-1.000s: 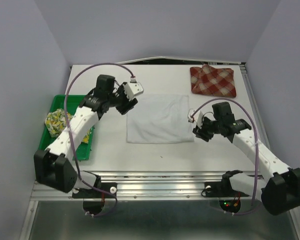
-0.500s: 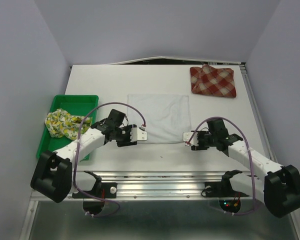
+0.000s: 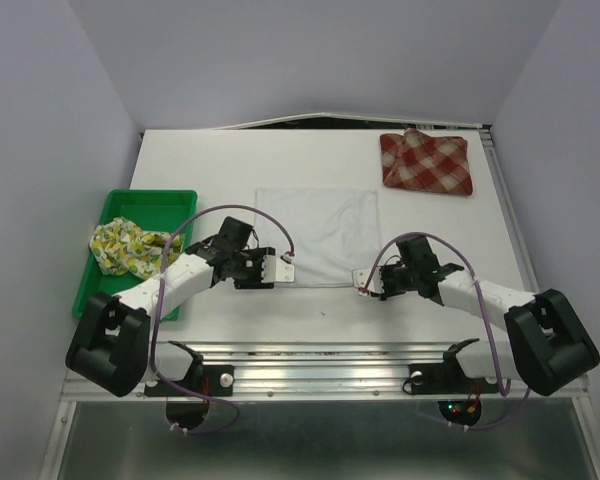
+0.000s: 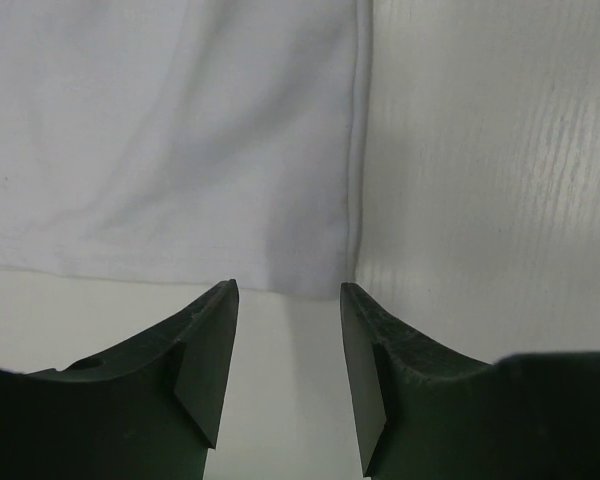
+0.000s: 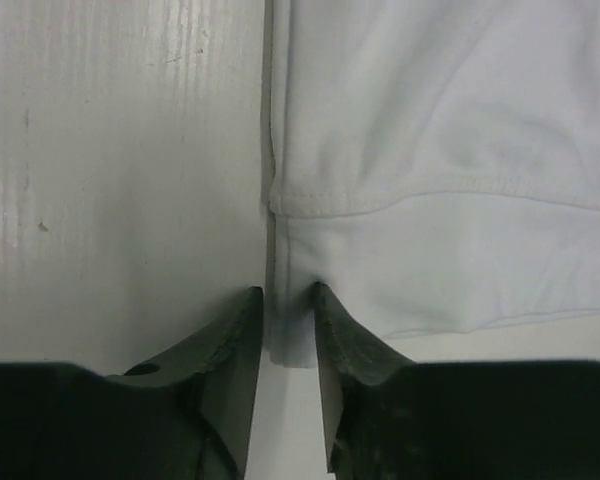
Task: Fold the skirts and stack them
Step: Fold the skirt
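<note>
The left fingers [image 4: 205, 350] stood spread, the white skirt [image 3: 318, 235] corner at 12 o'clock. The right fingers [image 5: 352, 350] narrowly straddled its other near corner; pinch unclear.

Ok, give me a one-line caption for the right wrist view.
Right gripper straddling a corner of the white skirt on the table, jaws narrow but not shut.

left arm [image 3: 165, 285] and right arm [image 3: 480, 297]: each was built of white tubular links joined by black housings and rose from a bulky black base [image 3: 108, 345]. a lilac cable [image 3: 195, 213] looped along each arm. the fingers [image 4: 205, 350] were matt black wedges, and a small white block [image 3: 283, 268] sat at the wrist.
</note>
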{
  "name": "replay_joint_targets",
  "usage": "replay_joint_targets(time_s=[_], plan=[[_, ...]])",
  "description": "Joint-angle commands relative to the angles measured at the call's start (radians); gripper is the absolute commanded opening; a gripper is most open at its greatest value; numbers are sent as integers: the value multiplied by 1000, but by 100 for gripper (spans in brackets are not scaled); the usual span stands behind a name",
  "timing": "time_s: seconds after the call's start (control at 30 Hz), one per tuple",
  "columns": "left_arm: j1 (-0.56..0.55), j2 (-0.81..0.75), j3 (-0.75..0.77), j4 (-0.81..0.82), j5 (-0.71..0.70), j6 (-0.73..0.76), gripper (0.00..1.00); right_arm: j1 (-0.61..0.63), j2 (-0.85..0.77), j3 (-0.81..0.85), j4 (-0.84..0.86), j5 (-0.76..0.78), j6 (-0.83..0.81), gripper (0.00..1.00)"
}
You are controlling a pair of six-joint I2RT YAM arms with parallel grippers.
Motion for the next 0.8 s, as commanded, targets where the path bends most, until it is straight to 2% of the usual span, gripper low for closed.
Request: replay_joint_targets(time_s=[0.0,0.03,0.13,0.6,0.77], plan=[[-2,-9,-14,2,-2,51,57,10,73,31,53,22,5,26],[-2,-11,-16,-8,0,56,57,10,80,37,53,25,10,14],[-7,-14,-22,-26,4,95,57,10,87,48,45,31,16,1],[-50,112,1,14,-39,151,55,10,68,89,-3,28,54,1],[-50,150,4,23,-57,175,40,10,68,106,-24,17,71,1]])
